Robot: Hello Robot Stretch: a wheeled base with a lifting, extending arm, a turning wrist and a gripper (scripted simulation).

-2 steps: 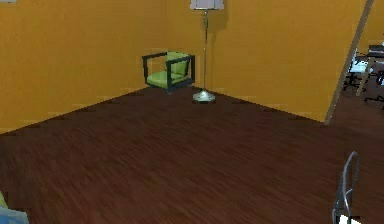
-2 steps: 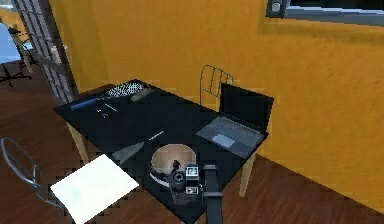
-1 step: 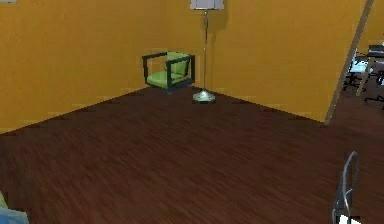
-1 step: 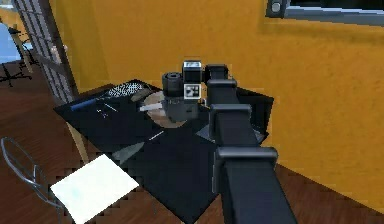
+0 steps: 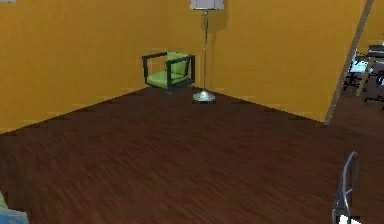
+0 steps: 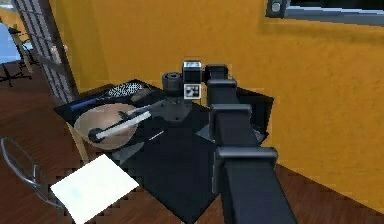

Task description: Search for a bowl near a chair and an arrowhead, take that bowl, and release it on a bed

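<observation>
Ahead, we are facing a green chair point(image 5: 167, 70) and a floor lamp point(image 5: 205, 50). Sideways, we are reaching the gripper point(image 6: 118, 124) at the bowl point(image 6: 95, 120) on the dark table point(image 6: 170, 165). We cannot tell whether it is holding anything. Lifting the bowl and finding the bed are remaining.

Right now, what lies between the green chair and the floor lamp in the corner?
Nothing. In the forward view, the gap between the green chair and the floor lamp shows just bare floor and orange wall.

One green chair point(image 5: 167, 70) and one tall lamp point(image 5: 205, 50) stand far off. One brown bowl point(image 6: 95, 122) and one white sheet point(image 6: 95, 187) lie near.
</observation>
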